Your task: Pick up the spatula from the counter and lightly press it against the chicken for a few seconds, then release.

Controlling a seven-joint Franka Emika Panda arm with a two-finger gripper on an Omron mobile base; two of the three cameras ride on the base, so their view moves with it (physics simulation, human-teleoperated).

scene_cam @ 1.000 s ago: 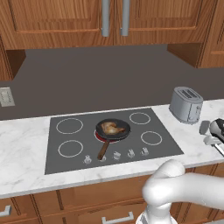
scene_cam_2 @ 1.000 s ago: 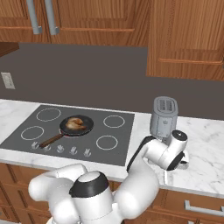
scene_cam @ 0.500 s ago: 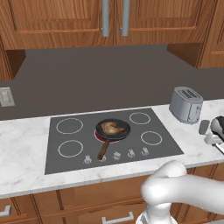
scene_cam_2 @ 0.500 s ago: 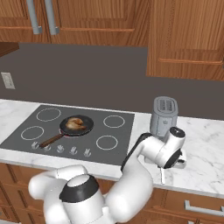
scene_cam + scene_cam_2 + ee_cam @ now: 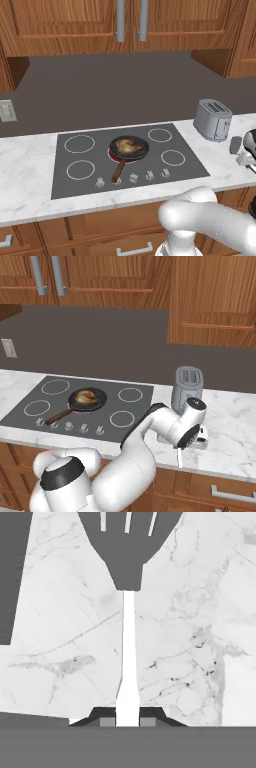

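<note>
The gripper is clenched on the white-handled spatula with a dark grey slotted blade. In the hand view a finger tip presses each side of the handle low down, and the handle runs straight up to the blade at the top edge. White, grey-veined marble counter lies open on both sides of the handle. A dark straight-edged strip borders the marble at the far left, well apart from the spatula. Whether the spatula rests on the marble or hangs just above it cannot be told.

In the left base view, the black frying pan with a brown handle sits in the middle of the dark grey glass cooktop and holds the browned chicken piece. The silver toaster stands just beside the cooktop's back right corner. The spatula blade shows at the right edge, in front of the toaster, with open marble between it and the cooktop.

In the right base view, the hand hangs in front of the toaster. The spatula's handle end points at the counter's front edge, near it. Open marble runs rightward, and the pan is well apart to the left.
</note>
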